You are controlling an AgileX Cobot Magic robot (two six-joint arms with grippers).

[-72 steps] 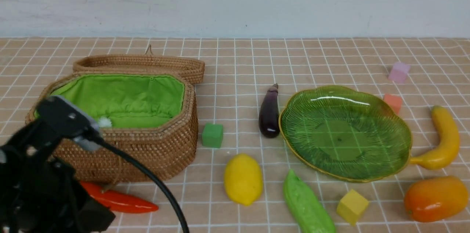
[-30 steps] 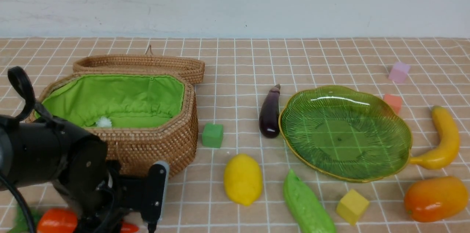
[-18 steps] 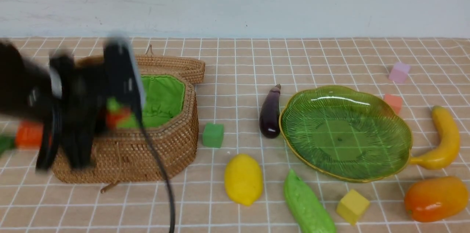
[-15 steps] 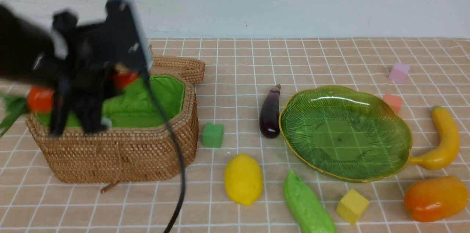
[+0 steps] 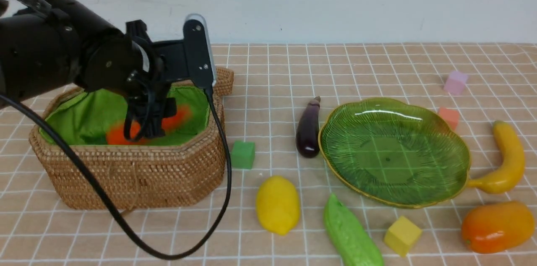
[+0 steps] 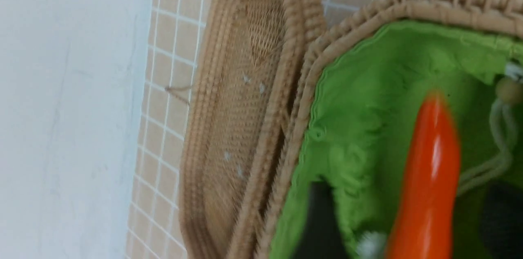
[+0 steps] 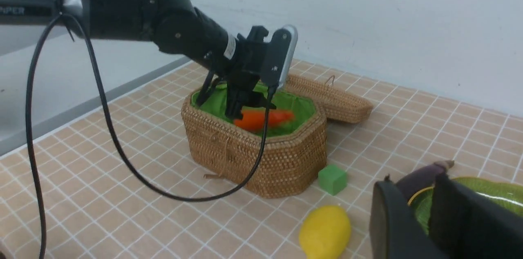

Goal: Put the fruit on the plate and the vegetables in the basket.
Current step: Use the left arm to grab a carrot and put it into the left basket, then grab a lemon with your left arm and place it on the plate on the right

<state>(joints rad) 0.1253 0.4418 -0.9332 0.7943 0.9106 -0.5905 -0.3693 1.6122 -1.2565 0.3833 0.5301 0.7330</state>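
- Front view, left of frame: left pincer is hovering over basket, carrot newly lifted off desk.
- Jaws are gaping, empty; carrot is landing inside basket.
- First vegetable is being delivered.

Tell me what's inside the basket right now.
An orange carrot, blurred, is inside the basket against its green lining, a drawstring beside it. The left gripper and the near wall cover part of the floor; the carrot's leaves cannot be made out.
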